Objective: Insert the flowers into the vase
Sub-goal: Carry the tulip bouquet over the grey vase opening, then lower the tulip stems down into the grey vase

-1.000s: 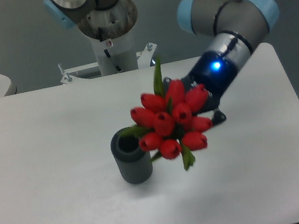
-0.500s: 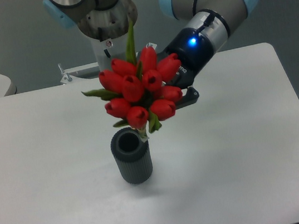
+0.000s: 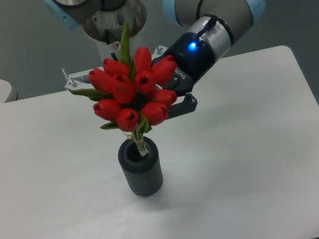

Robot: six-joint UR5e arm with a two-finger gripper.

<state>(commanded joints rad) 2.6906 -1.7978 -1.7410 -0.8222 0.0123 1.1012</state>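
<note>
- The flowers point(image 3: 133, 94) are a tight bunch of red closed tulip buds with a few narrow green leaves — one leaf stands straight up at the far side, another sticks out to the left.
- The bunch hangs right above the vase point(image 3: 140, 166), wider than its mouth, with the pale stem ends reaching down to the rim; whether they are inside it I cannot tell.
- The vase is a small dark grey cylinder with ribbed sides, upright on the white table point(image 3: 261, 158), near the middle.
- The gripper point(image 3: 172, 102) comes in from the right and is pinching the bunch behind the buds — one dark finger shows just right of them.
- A blue light glows on the arm point(image 3: 210, 39).
</note>
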